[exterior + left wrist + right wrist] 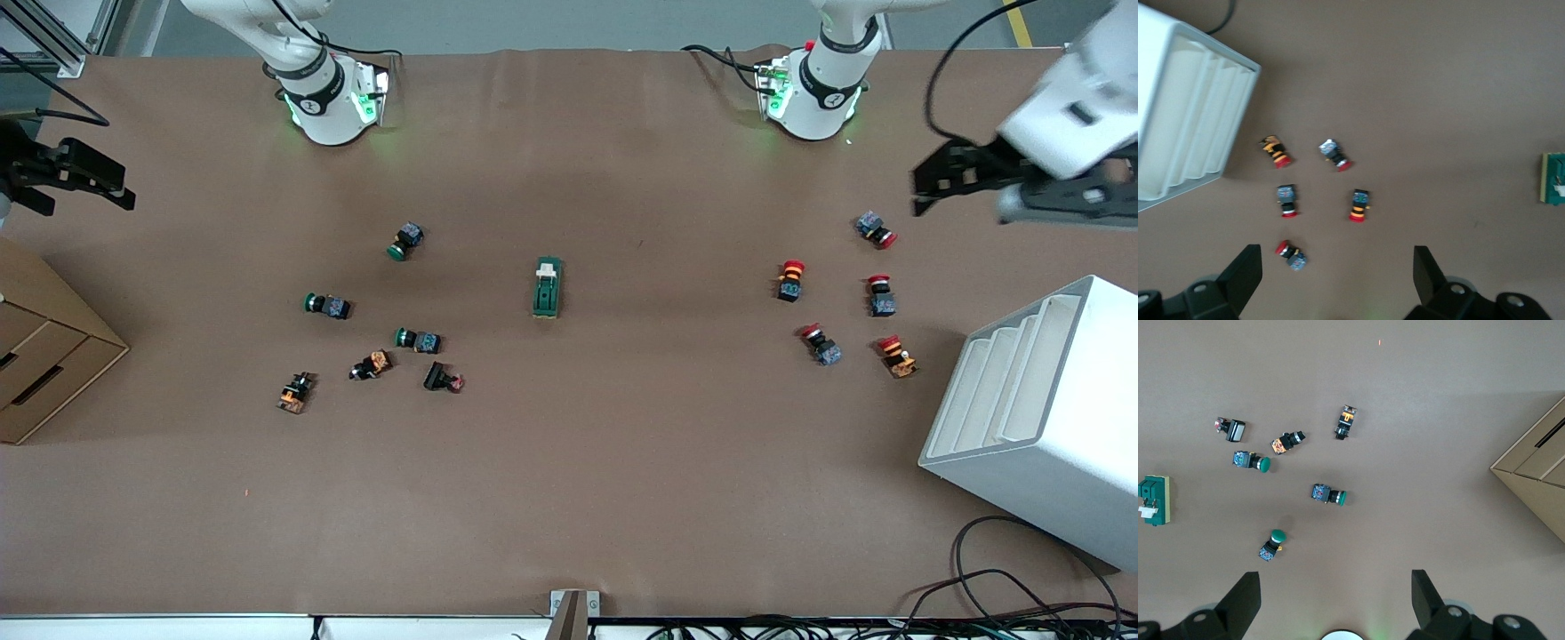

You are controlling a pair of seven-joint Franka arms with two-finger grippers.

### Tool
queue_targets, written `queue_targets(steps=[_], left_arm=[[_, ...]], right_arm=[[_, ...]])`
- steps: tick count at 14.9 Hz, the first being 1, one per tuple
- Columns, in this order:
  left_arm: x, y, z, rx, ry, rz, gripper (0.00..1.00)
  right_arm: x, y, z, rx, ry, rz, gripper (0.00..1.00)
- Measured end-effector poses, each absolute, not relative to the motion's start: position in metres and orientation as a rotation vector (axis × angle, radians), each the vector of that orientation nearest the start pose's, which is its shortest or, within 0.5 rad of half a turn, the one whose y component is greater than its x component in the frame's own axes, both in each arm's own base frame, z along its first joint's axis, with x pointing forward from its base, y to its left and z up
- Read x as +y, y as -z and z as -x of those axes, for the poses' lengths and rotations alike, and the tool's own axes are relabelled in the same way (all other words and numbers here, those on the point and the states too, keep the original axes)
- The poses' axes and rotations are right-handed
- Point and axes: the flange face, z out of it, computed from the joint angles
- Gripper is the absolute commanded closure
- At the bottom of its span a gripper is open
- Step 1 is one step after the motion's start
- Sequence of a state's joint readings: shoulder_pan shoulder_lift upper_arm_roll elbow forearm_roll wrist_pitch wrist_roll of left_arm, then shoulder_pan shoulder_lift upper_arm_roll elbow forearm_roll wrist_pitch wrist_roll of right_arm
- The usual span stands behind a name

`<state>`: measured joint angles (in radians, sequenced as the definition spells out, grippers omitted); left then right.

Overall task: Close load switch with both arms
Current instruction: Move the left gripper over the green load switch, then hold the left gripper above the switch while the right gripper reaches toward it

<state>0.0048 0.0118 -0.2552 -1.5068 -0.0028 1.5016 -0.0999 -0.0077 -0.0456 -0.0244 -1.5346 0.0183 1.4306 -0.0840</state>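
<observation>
The load switch [548, 287], a dark-green block with a cream-white lever piece at the end toward the robots' bases, lies flat in the middle of the table. It also shows at the edge of the left wrist view [1554, 179] and of the right wrist view [1154, 500]. My left gripper [925, 188] is open and empty, up over the table at the left arm's end, above the red-capped buttons [1336, 267]. My right gripper [107, 178] is open and empty, up at the right arm's end [1335, 587]. Both are well away from the switch.
Several green-capped and orange push-buttons [406, 241] lie between the switch and the right arm's end. Several red-capped ones [790, 279] lie toward the left arm's end. A white slotted rack [1040, 418] and a cardboard drawer box [44, 356] stand at the table's ends.
</observation>
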Motion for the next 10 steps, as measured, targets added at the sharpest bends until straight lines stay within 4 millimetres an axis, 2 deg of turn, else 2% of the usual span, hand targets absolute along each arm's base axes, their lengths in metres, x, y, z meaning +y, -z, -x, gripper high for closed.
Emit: queue_targets(steps=[3, 6, 8, 10], left_arm=[[-0.229, -0.617, -0.52, 0.188, -0.08, 3.137, 0.0], [-0.318, -0.586, -0.497, 0.084, -0.088, 3.141, 0.0], [-0.367, -0.558, -0.478, 0.027, -0.064, 3.109, 0.0], [-0.406, -0.53, -0.459, -0.027, -0.063, 3.093, 0.0]], right_arm=[[-0.016, -0.654, -0.525, -0.082, -0.089, 3.117, 0.0], [-0.017, -0.655, -0.526, -0.079, -0.083, 3.117, 0.0], [-0.017, -0.66, -0.526, -0.077, -0.062, 3.115, 0.0], [-0.016, -0.659, -0.528, -0.079, -0.06, 3.107, 0.0]])
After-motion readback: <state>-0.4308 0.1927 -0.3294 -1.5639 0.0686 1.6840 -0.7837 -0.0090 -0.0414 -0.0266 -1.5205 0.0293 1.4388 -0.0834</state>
